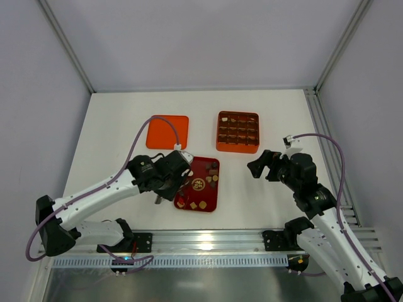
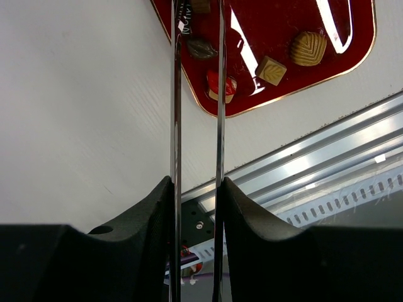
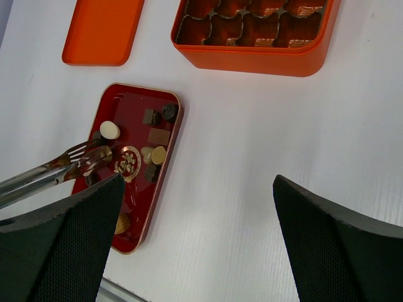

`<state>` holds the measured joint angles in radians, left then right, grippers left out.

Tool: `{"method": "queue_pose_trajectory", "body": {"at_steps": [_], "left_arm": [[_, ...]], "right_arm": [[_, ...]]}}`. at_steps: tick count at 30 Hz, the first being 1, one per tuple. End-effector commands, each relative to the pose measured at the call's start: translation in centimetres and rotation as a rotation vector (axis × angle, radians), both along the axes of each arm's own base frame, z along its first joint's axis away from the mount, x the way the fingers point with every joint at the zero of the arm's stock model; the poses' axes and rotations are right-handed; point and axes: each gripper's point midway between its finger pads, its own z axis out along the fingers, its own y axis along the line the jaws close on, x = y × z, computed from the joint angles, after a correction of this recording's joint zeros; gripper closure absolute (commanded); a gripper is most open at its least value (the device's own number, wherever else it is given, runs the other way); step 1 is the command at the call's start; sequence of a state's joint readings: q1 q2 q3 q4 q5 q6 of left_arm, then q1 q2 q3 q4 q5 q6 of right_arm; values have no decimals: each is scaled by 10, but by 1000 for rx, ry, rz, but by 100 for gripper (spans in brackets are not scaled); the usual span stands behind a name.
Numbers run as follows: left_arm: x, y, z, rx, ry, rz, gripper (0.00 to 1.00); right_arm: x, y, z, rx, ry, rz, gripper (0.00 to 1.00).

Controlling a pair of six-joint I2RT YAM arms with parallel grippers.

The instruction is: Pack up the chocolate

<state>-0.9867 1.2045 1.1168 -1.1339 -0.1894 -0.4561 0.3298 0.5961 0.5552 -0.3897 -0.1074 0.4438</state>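
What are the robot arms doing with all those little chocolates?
The left gripper holds metal tongs, their tips over the chocolates in the red tray. The right gripper is open and empty, hovering above the table near the orange box. The box's lid lies off to the side.

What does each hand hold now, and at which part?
The left hand holds metal tongs, pinched across both arms behind the forked tips. The right hand is open and holds nothing.
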Motion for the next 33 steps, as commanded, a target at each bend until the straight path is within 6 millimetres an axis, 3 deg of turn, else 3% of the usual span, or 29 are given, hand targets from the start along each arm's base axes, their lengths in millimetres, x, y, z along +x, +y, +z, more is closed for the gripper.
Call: {"method": "queue_pose_trajectory", "body": {"at_steps": [1,7,13,20,26,27,29,31,33], "left_arm": [[6,-13,11,-43,-27,-28,65],[5,-16,10,-44,-24,-32,69],[5,-16,17,-41,-24,-31,82],[9,-23,50,-99,-65,-35,84],[37,-60,87,-208,-158,-28,85],[46,-70,102,-242,-195,-22,85],[66,-87,100,-228,-228,-13,85],[89,-114,120,-289,-303,-2,85],[112,-139,114,-275,-328,-3,85]], "right_arm": [[4,0,11,5,-42,-4,0],[4,-1,11,4,-44,-5,0],[3,-2,11,-2,-45,-8,0],[2,-3,14,-4,-53,-11,0],[2,-5,23,-8,-67,-18,0],[2,-5,27,-4,-72,-18,0],[1,-6,30,-8,-76,-21,0],[1,-9,36,-12,-79,-31,0],[0,-9,38,-17,-77,-31,0]]}}
